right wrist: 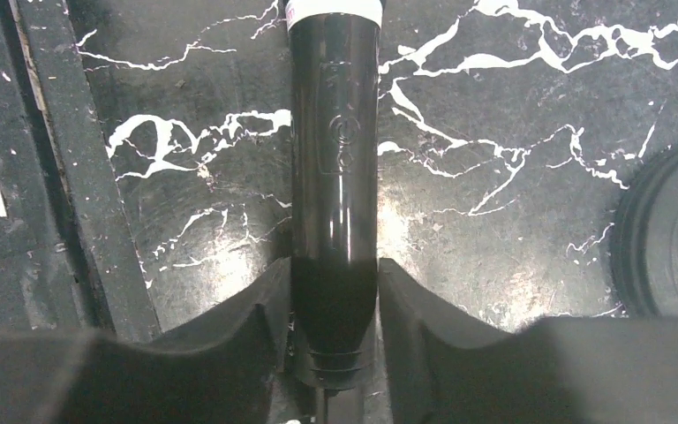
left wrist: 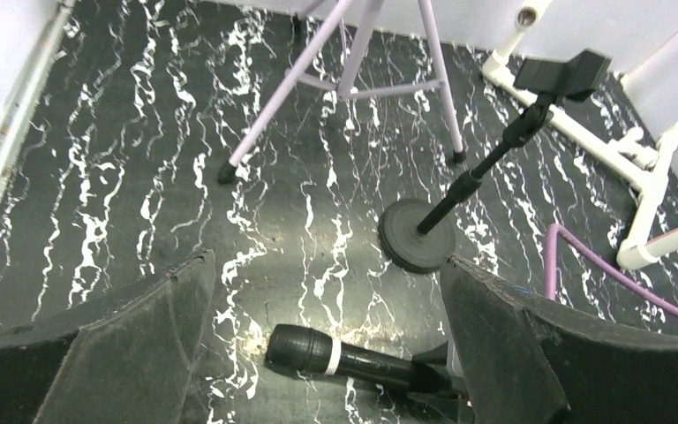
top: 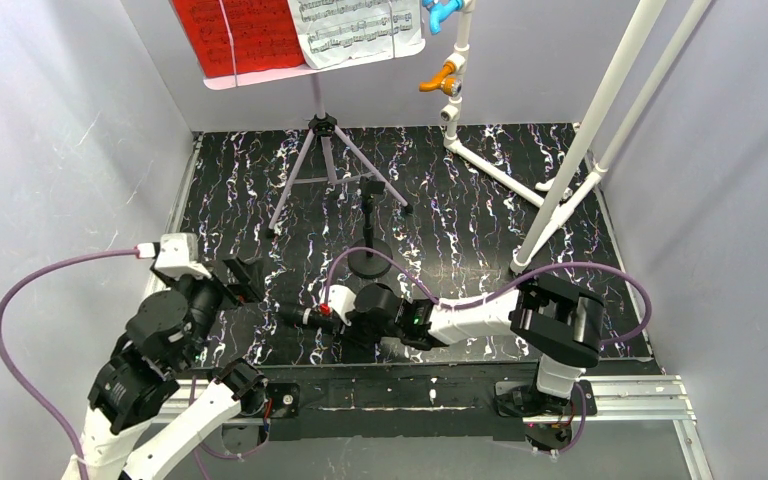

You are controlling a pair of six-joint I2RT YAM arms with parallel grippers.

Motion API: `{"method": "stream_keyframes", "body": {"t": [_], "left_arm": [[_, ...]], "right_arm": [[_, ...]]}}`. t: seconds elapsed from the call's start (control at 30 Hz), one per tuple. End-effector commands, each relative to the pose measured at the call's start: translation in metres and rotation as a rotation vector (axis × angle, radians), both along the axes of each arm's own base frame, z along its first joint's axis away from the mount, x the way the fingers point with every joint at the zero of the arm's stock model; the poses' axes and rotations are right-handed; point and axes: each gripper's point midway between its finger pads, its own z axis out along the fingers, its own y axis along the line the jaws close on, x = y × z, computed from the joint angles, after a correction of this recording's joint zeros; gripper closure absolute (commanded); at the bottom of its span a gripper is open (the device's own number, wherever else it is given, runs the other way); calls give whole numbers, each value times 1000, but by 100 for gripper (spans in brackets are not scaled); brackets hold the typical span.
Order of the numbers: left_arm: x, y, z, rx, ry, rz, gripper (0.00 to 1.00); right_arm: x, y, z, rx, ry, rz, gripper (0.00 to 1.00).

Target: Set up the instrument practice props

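The microphone (right wrist: 335, 177) is lying on the table (top: 480, 230) by its near edge, about midway along. The right gripper (right wrist: 334, 296) is clamping the handle end, jaws partly closed against both sides. The left gripper (left wrist: 327, 267) is hanging over the near left corner, jaws spread wide, holding nothing. The mic stand (left wrist: 459, 190) is standing mid-table, just beyond the microphone. The lilac music stand (top: 325, 150) is carrying the red and white pages (top: 240, 35) at the far edge. The pipe frame (top: 580, 150) is filling the far right corner. Bare surface is showing left of the mic stand.
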Motion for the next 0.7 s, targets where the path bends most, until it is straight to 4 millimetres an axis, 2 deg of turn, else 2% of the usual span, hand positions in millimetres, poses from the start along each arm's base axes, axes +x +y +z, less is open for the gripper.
{"method": "stream_keyframes", "body": {"t": [0.0,0.1,0.17,0.23,0.4,0.57,0.67], "left_arm": [[12,-20,-18,-25,76,-24,2],[15,-29,-30,-40,129,-34,2],[15,-34,-38,-56,162,-41,2],[15,-38,-46,-80,197,-40,2],[13,-43,-58,-123,248,-33,2],[16,-58,-49,-164,230,-89,2],[20,-73,-42,-197,228,-138,2]], "right_arm": [[8,-10,1,2,-26,-60,42],[12,-2,0,16,-30,-70,25],[15,4,-2,16,-34,-71,22],[18,9,-2,23,-38,-73,23],[23,12,9,56,-53,-93,41],[29,7,42,137,-44,-143,61],[35,0,65,201,-27,-187,80]]}}
